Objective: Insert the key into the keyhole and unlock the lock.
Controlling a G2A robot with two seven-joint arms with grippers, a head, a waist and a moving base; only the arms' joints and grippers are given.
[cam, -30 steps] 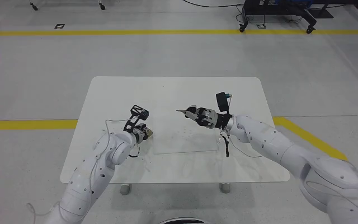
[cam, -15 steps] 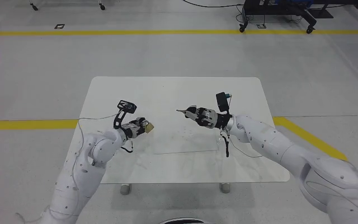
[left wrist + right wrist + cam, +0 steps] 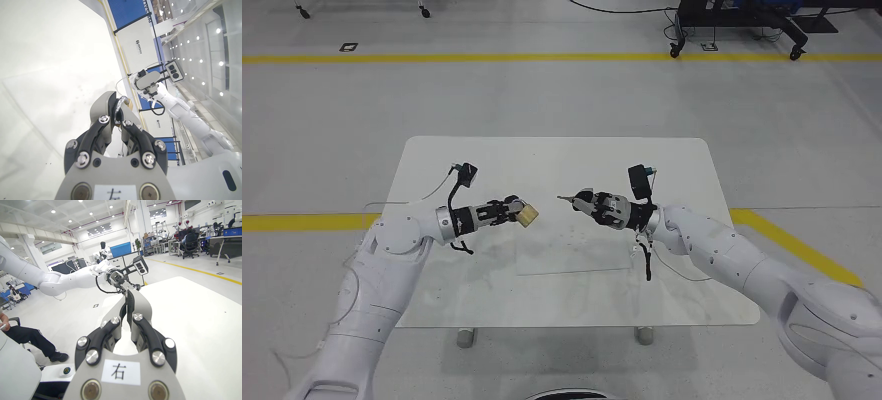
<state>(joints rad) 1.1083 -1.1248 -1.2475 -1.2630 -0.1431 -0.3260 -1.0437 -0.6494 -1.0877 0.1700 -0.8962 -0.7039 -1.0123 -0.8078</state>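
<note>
Two grippers: both are clamped tight, each on one piece, with their tips facing each other above the middle of the table and a gap between them.
Left gripper (image 3: 118, 106): closed on the padlock's shackle; it has smooth grey finger shells on black link arms with round silver screws.
Padlock (image 3: 528, 215): held off the table just past the left fingertips; its small, blocky, brass-coloured body sticks out toward the right arm.
Shackle (image 3: 121, 100): a curved, shiny silver bar pinched between the left gripper's dark pads.
Right gripper (image 3: 583, 202): closed on the key, with its pads (image 3: 130, 306) pressed flat together; the pad faces are black ribbed rubber, on the same grey shells and black links.
Key (image 3: 563, 199): a thin silvery sliver poking out of the right fingertips and pointing toward the padlock; its head is hidden between the pads.
Key to padlock: near each other but not touching; the keyhole cannot be made out.
Wrist camera (image 3: 640, 180): a black boxy unit on a bracket beside the right wrist, with a black cable (image 3: 646, 262) looping below it.
Table (image 3: 542, 160): white, matte and rectangular with rounded corners; faint dark specks near its centre.
Floor (image 3: 562, 90): pale grey and smooth, crossed by a yellow line (image 3: 302, 222).
</note>
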